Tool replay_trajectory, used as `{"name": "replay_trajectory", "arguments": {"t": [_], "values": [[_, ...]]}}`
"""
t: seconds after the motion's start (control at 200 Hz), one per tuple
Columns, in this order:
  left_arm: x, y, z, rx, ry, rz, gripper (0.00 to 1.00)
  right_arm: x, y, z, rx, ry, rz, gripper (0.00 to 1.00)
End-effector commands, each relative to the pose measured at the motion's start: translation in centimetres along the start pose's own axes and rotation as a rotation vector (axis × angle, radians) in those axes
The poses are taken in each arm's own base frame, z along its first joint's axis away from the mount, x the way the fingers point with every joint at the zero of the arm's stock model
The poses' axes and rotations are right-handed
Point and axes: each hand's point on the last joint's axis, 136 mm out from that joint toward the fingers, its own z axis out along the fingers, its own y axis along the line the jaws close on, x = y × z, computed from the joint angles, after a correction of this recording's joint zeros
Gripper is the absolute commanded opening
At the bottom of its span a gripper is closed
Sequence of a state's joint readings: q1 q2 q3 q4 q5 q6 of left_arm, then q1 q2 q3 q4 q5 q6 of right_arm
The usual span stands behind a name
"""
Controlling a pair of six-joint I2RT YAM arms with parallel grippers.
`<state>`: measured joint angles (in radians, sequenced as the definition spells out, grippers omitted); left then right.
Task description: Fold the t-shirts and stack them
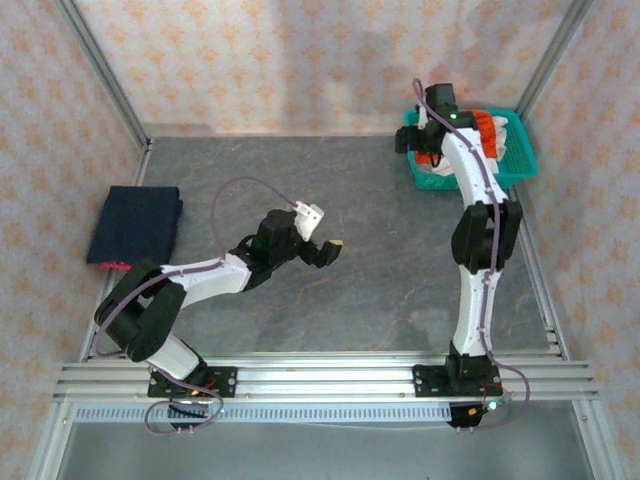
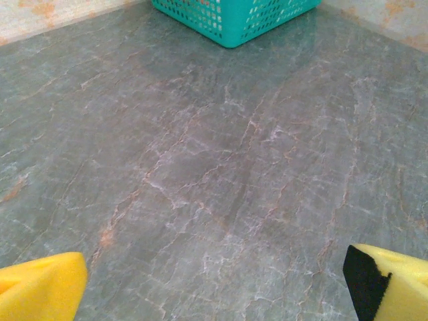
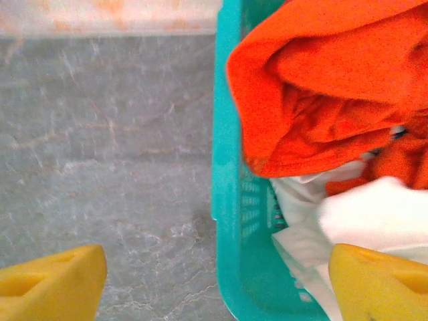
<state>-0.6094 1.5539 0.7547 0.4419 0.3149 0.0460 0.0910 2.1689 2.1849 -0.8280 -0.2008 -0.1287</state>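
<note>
The orange-red t-shirt [image 3: 334, 87] lies crumpled in loose folds in the teal basket [image 3: 227, 200] at the far right corner of the table [image 1: 350, 290], heaped over white cloth [image 3: 374, 214]. The navy t-shirt [image 1: 135, 222] lies folded flat, a neat rectangle near the table's left edge.

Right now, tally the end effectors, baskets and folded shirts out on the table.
End effectors: 2 (left end effector, right end effector)
Teal basket: 1
Folded navy shirt: 1
Folded red shirt: 1
Total: 5
Clothes in the basket are too bunched to count.
</note>
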Motion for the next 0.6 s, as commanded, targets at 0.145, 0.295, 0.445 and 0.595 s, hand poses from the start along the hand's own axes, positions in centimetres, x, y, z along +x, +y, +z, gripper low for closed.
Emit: {"name": "replay_trajectory", "arguments": {"t": [0.145,0.295,0.445,0.595], "values": [[-3.7,-2.3,0.8,0.083,-0.102,-0.004,1.0,-3.8,-7.1,-0.9,0.145,-0.213,0.256,0.87],[-4.1,-3.2,0.8,0.096,-0.111,0.005,1.0,-4.2,-9.2,1.7,0.132,-0.228,0.333,0.87],[-4.5,-3.4,0.8,0.1,-0.133,-0.011,1.0,-4.7,-9.8,5.2,0.12,-0.209,0.36,0.89],[-5.2,-4.0,0.7,0.118,-0.152,-0.016,1.0,-5.4,-9.3,8.0,0.071,-0.197,0.378,0.88]]}}
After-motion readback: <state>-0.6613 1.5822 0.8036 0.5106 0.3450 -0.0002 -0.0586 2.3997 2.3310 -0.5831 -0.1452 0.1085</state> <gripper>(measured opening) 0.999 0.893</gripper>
